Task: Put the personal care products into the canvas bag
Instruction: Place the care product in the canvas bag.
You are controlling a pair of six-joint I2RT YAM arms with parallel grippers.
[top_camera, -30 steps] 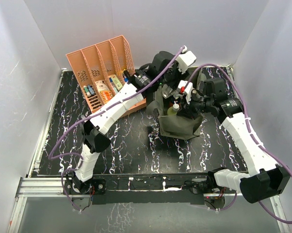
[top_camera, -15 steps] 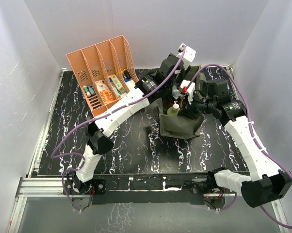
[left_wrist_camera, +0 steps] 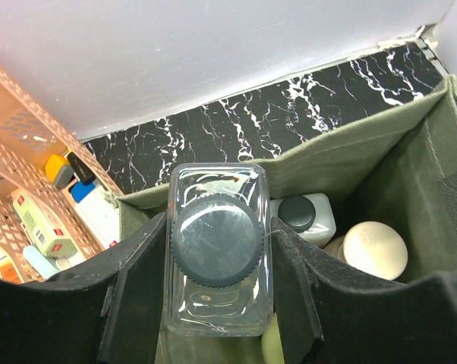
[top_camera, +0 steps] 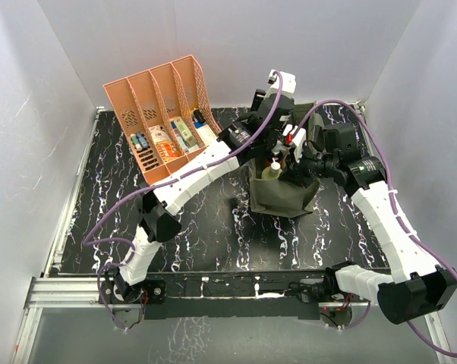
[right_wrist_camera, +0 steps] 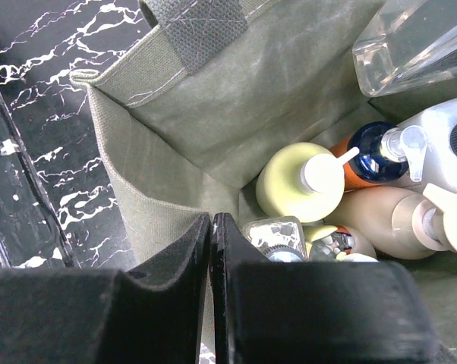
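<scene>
Over the last second the left arm swung away from the orange rack (top_camera: 156,98) and came over the bag (top_camera: 282,199), so that the left gripper (left_wrist_camera: 217,292) hung above the bag's open mouth. Its fingers (left_wrist_camera: 137,288) stood partly open, clamped on the two flat sides of a clear bottle (left_wrist_camera: 217,250) with a dark cap, held cap-up and not yet released. The bottle was just inside the bag's rim (left_wrist_camera: 350,144), at its rack-side corner.

The right gripper (right_wrist_camera: 211,288) was closed tight, apparently pinching the bag's side wall (right_wrist_camera: 152,182) to keep the mouth open. Inside the bag lay a yellow bottle (right_wrist_camera: 297,186), an orange-and-blue pump bottle (right_wrist_camera: 369,155), a tan pump bottle (right_wrist_camera: 380,216), a white bottle (right_wrist_camera: 449,129) and a small clear jar (right_wrist_camera: 274,235).

That left the clear bottle as the last one, with only lowering and letting go remaining.
</scene>
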